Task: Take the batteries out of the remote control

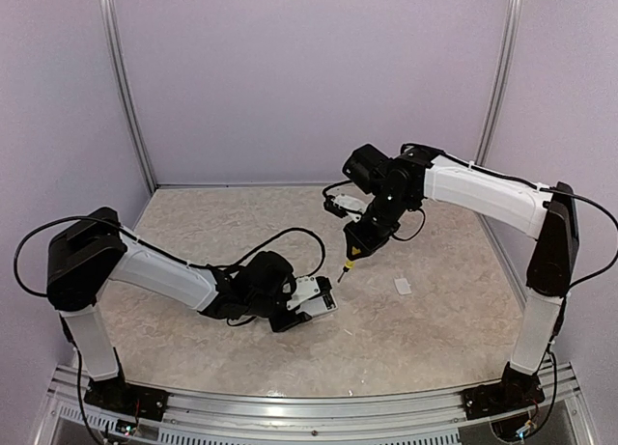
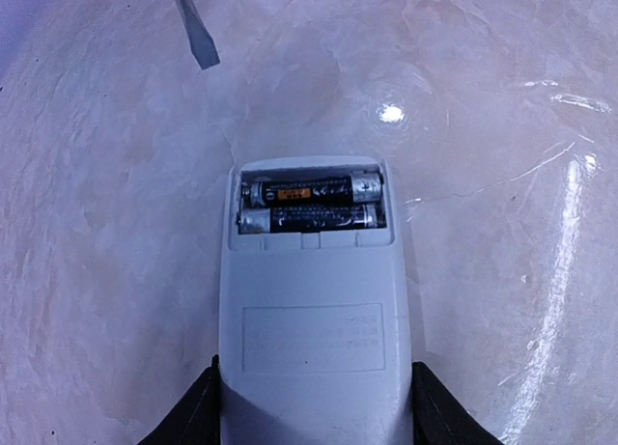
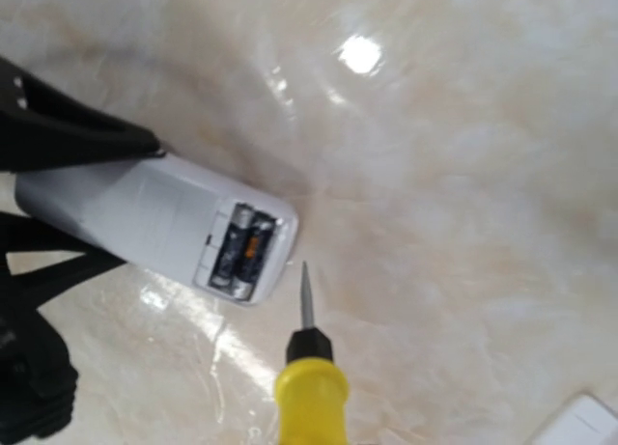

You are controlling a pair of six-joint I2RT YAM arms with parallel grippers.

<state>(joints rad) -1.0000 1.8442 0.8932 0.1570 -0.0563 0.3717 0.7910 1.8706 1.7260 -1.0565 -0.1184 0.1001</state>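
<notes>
The white remote control (image 2: 314, 310) lies label side up with its battery bay uncovered, and two dark batteries (image 2: 311, 204) sit side by side inside. My left gripper (image 2: 314, 411) is shut on the remote's near end, low over the table (image 1: 290, 308). My right gripper (image 1: 362, 235) is shut on a yellow-handled screwdriver (image 3: 311, 387) pointing down. Its blade tip (image 3: 305, 292) hovers just beyond the remote's open end (image 3: 261, 242), clear of the batteries (image 3: 241, 252). The blade also shows in the left wrist view (image 2: 196, 30). My right fingers are out of the right wrist view.
The small white square cover piece (image 1: 403, 286) lies on the marble table to the right of the remote, and it shows at the corner of the right wrist view (image 3: 579, 424). Purple walls enclose the table on three sides.
</notes>
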